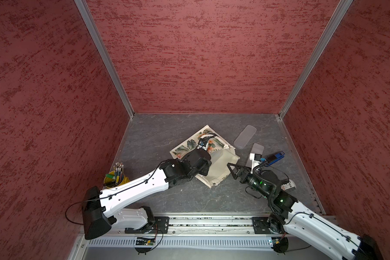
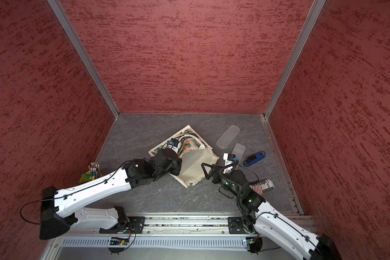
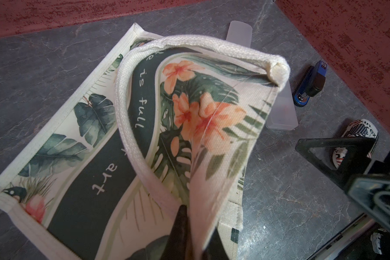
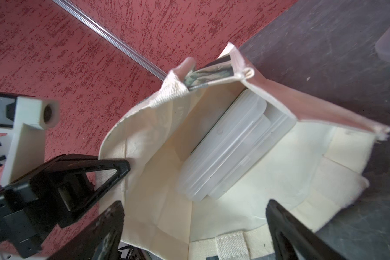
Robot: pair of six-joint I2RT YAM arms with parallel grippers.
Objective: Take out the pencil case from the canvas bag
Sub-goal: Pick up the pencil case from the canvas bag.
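The canvas bag (image 1: 222, 163) lies on its side in the middle of the grey table (image 1: 158, 135), printed face up and mouth turned toward the right arm. In both top views the cream lining shows through the gaping mouth (image 2: 195, 165).

The left gripper (image 4: 123, 168) is clenched on the upper edge of the bag's mouth, pinching the cloth and lifting it so the opening stands wide. In the left wrist view the flowered fabric (image 3: 212, 117) and one rope handle (image 3: 126, 108) rise straight from its dark finger (image 3: 180, 225).

The right gripper (image 1: 231, 171) hangs just in front of the mouth with its jaws spread wide and nothing between them. It is close to the rim, but not touching the cloth as far as can be told.

The pencil case (image 4: 223, 153), of clear frosted plastic, sits inside the bag against the far end of the lining. Its stacked outlines may be one case or two.

Outside the bag, to the right, lie two more frosted cases (image 1: 245, 136) (image 1: 257, 149), a blue stapler (image 1: 277, 157) and a printed pouch (image 2: 263, 185). A yellow cup of pencils (image 1: 116, 177) stands near the left arm.
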